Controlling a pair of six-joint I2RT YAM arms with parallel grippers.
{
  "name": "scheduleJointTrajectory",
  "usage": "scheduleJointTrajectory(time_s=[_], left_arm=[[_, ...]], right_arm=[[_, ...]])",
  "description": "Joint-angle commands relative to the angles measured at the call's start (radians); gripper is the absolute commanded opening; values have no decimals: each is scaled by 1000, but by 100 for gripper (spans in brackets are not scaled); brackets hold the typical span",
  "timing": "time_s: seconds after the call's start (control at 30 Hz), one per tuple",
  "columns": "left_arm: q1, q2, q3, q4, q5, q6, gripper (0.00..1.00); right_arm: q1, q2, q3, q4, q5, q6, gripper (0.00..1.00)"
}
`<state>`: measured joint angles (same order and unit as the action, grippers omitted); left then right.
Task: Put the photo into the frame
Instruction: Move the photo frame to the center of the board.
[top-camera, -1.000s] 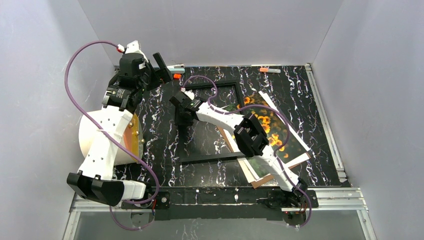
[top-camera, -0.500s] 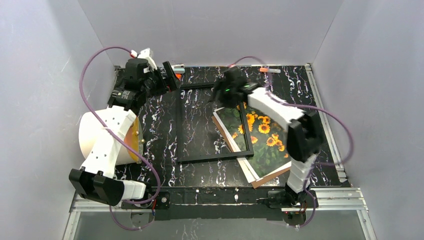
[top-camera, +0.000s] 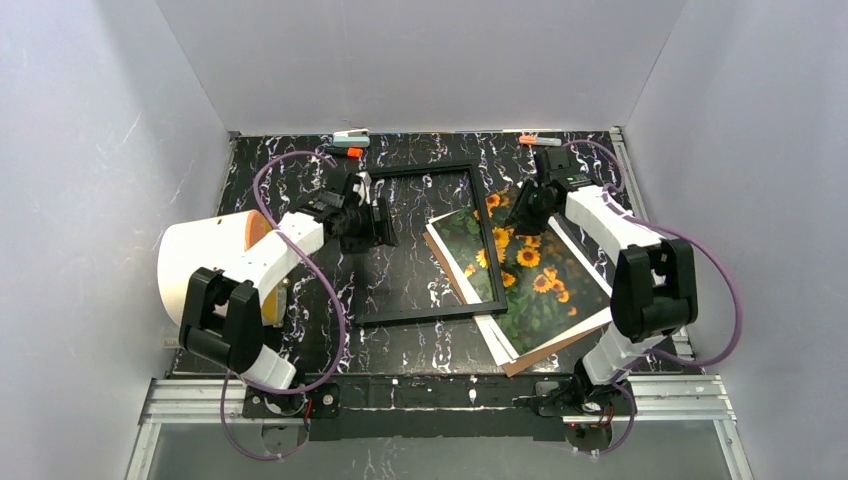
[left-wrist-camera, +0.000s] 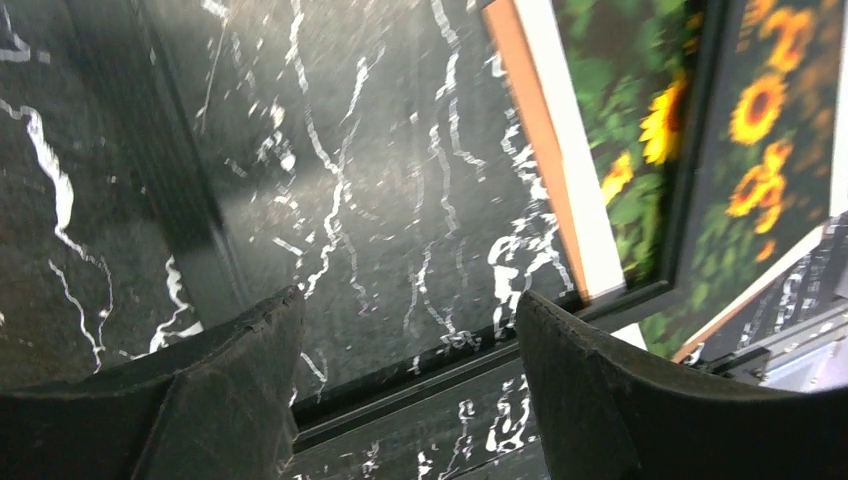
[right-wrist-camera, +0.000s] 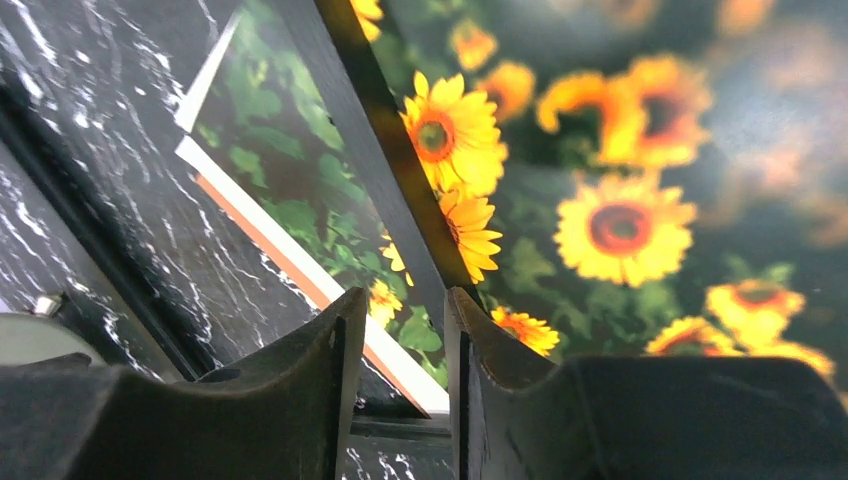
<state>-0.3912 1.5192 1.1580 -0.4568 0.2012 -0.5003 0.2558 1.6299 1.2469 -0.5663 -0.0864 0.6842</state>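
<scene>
Top external view: the frame (top-camera: 430, 315) lies flat on the black marbled table (top-camera: 420, 350) at the middle of the picture, long sides running up and down; the photo (top-camera: 540, 280) lies face up right of centre, tilted, on a brown backing board (top-camera: 520, 367) whose edge shows at the lower right; the frame's right bar lies across the photo's left part, so a strip of sunflowers shows through the pane; the left gripper (top-camera: 385, 222) hangs over the frame's upper left part, just inside its left bar; the right gripper (top-camera: 515, 215) is at the photo's upper end, just right of the frame's right bar.

Left wrist view: its fingers (left-wrist-camera: 230, 400) stand wide apart, holding nothing, with the frame's bottom bar and the table showing between them.

Right wrist view: its fingers (right-wrist-camera: 300, 380) stand a narrow gap apart, above the photo; the frame's right bar runs straight toward that gap; whether they pinch it or merely hover over it I cannot tell.
</scene>
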Motion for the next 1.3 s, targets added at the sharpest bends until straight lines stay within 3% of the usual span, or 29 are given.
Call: scheduleJointTrajectory(time_s=[0.0, 0.2, 0.43, 0.63, 1.0, 1.27], left_arm=[[-1, 3, -77, 34, -22, -29, 72], [-2, 57, -122, 48, -65, -49, 67], [-3, 109, -127, 47, -298, -91, 67], [-2, 98, -130, -30, -446, -170, 68], [15, 49, -121, -198, -694, -241, 72], [26, -7, -45, -240, -726, -189, 73]], right_arm=[[7, 62, 15, -67, -63, -11, 40], [7, 131, 37, -82, -42, -17, 36], [7, 227, 73, -71, -47, -58, 39], [25, 275, 102, 1, -188, -103, 40], [158, 378, 161, 53, -316, -104, 40], [278, 417, 172, 155, -369, -38, 38]])
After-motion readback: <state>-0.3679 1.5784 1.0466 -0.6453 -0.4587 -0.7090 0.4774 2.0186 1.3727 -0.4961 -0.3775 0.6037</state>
